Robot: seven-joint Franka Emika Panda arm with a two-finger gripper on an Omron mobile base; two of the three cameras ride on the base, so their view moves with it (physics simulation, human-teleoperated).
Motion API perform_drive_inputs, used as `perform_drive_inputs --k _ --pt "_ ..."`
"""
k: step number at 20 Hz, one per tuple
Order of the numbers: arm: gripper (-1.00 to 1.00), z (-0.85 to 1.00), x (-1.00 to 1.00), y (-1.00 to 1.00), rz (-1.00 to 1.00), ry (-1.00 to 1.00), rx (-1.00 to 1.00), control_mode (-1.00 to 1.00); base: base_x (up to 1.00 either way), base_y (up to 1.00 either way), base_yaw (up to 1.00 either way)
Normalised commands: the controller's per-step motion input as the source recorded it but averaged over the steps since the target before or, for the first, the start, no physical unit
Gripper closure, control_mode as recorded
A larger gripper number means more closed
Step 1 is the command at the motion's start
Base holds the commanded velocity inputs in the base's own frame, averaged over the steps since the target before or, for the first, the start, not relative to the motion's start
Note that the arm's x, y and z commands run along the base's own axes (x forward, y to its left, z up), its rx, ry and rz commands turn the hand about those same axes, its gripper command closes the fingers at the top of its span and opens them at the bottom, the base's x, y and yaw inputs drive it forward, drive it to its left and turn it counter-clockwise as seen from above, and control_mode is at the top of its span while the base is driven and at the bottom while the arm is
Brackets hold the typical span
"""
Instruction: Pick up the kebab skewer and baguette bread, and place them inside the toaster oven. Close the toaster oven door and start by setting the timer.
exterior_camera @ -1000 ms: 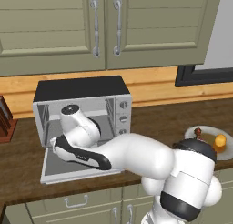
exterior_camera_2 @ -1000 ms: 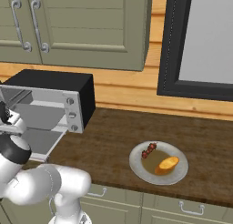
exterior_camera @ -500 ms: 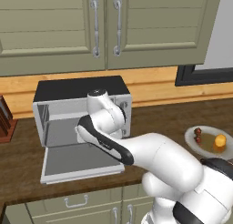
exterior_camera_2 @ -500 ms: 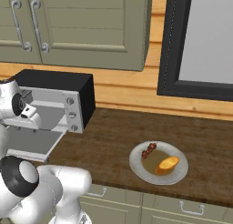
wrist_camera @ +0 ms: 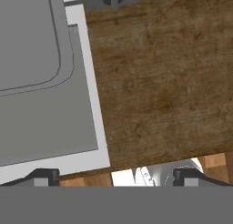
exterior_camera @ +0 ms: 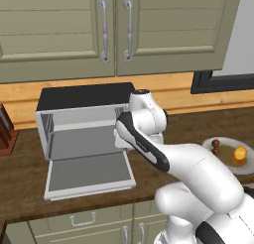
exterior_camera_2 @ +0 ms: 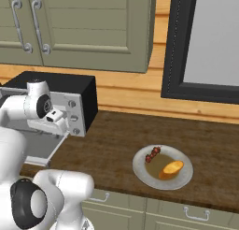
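1. Our gripper (wrist_camera: 113,175) hangs empty, jaws spread wide, over the counter (wrist_camera: 164,82) just beside the dropped oven door (exterior_camera: 89,173).
2. Skewer (exterior_camera_2: 152,154) and bread (exterior_camera_2: 171,168) lie side by side on the plate (exterior_camera_2: 140,170), well right of the oven (exterior_camera: 84,121).
3. Next, probably: swing right, centre over the skewer, jaws across its stick, then descend straight.

Domestic kitchen: olive wall cabinets (exterior_camera: 99,30) with metal handles, wood-grain desk (exterior_camera_2: 116,140) over drawers, a toaster oven (exterior_camera: 82,119) with its door down, and a plate (exterior_camera_2: 184,175) of food.
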Motion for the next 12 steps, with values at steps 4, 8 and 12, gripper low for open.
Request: perform_drive_inputs --k 4,8,12 --pt "-1.00 0.00 0.12 -0.77 0.00 0.00 0.00 -1.00 0.00 0.00 0.00" --pt "-1.00 0.00 0.00 -1.00 0.00 0.03 0.00 -1.00 0.00 0.00 0.00" --pt "-1.00 0.00 0.00 -1.00 0.00 0.03 0.00 -1.00 0.00 0.00 0.00"
